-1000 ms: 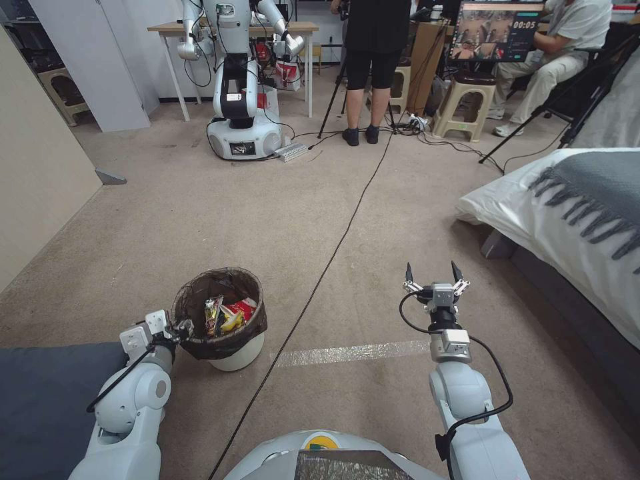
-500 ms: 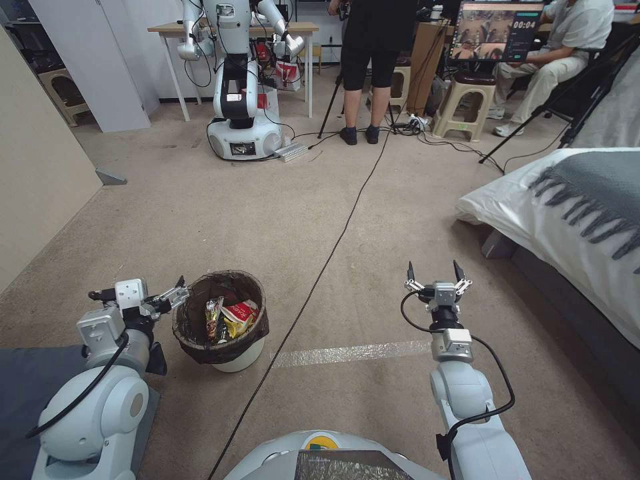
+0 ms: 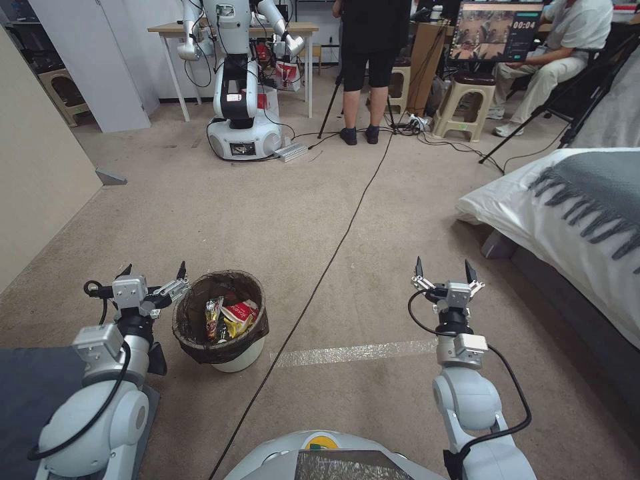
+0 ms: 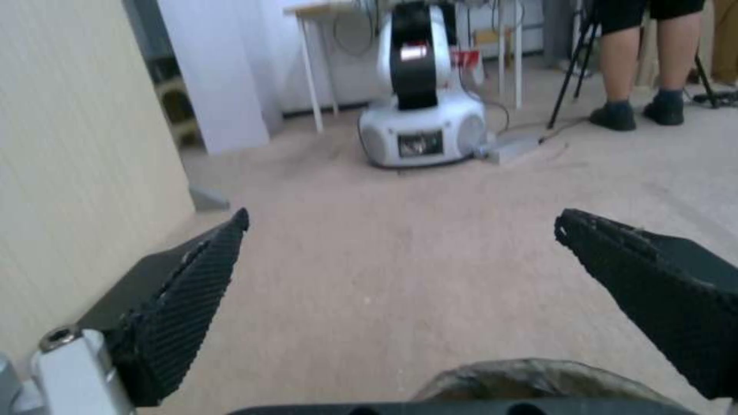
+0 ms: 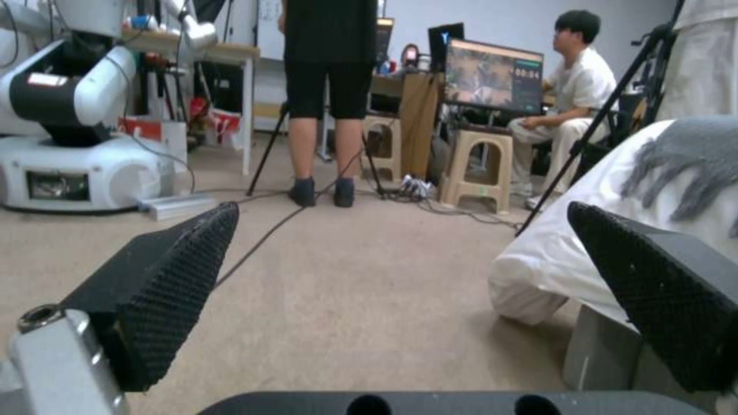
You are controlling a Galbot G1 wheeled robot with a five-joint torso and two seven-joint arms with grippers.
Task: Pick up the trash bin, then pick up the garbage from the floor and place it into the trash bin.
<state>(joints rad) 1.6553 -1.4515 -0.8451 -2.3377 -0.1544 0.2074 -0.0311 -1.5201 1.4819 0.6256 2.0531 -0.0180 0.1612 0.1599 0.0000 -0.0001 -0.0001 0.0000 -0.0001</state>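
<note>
Carpet (image 3: 280, 220) covers the floor ahead, and the trash bin (image 3: 235, 359) stands upright on it toward the robot's left, a white bucket with a dark bag folded over its rim. Garbage (image 3: 230, 317) lies inside the bin: a red-and-white wrapper, a yellow wrapper and a darker patterned one, resting against each other near the middle of the opening.

The left gripper (image 3: 152, 271) hangs just beside the bin's rim on its left side, jaws spread wide with nothing between them; whether the nearer tip touches the bag cannot be told from the head view. In the left wrist view the two black textured fingers (image 4: 184, 300) stand well apart over bare carpet, with the curved edge of the bag showing just beneath them.

The right gripper (image 3: 445, 270) is held out over open carpet well to the right of the bin, jaws likewise wide and holding nothing. A black cable (image 3: 333, 253) runs along the floor between the bin and the right arm, crossing a strip of shiny tape (image 3: 353, 353). A bed (image 3: 567, 220) with a white sheet and grey fringed blanket stands at the right.
</note>
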